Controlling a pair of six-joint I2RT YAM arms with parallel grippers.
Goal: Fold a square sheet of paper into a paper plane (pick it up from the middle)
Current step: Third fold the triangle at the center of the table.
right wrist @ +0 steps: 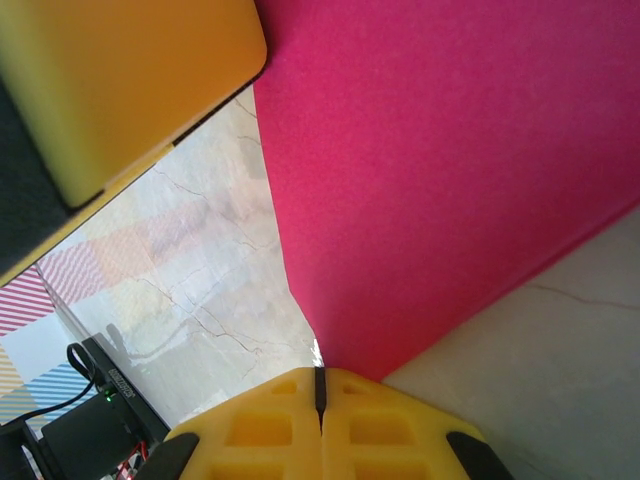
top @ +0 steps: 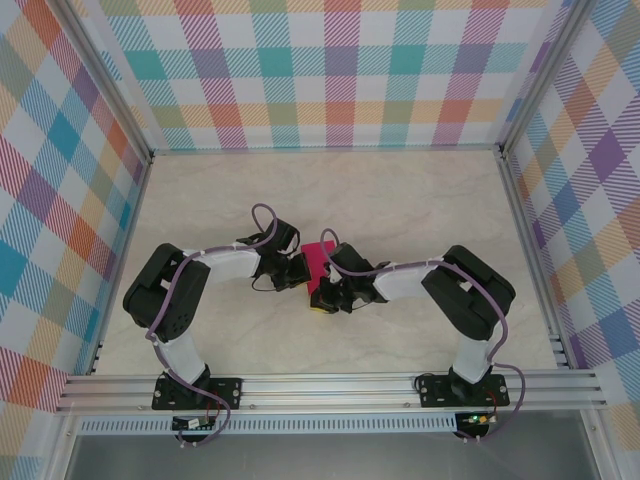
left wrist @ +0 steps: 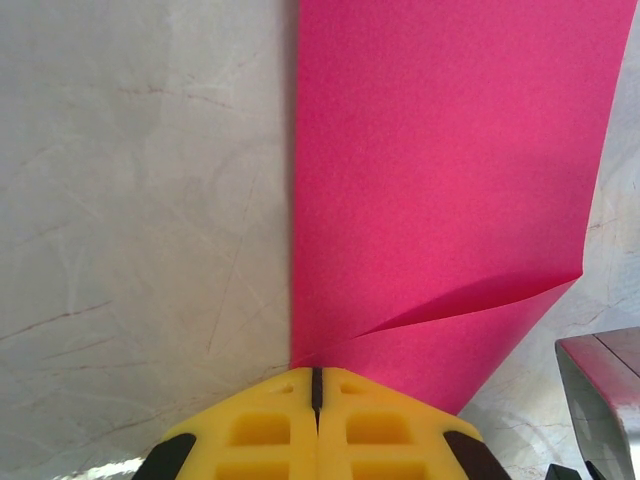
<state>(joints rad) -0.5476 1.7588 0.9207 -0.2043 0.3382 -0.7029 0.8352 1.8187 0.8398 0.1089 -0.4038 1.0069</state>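
Note:
The square sheet of paper (top: 320, 258) is magenta-pink and sits between the two arms at the middle of the table. In the left wrist view the sheet (left wrist: 440, 180) runs away from my left gripper (left wrist: 316, 372), whose yellow jaws are shut on its near corner; one layer lies folded over beside the grip. In the right wrist view the sheet (right wrist: 450, 150) fans out from my right gripper (right wrist: 320, 378), which is shut on another corner. From above, the left gripper (top: 303, 272) and right gripper (top: 322, 298) nearly meet at the paper. The paper plane is not finished yet.
The pale marbled table (top: 420, 200) is walled by checked panels (top: 330, 70) on three sides. A yellow finger (right wrist: 130, 80) of the left gripper hangs close to the right one. A shiny grey part (left wrist: 600, 390) sits at the lower right of the left wrist view.

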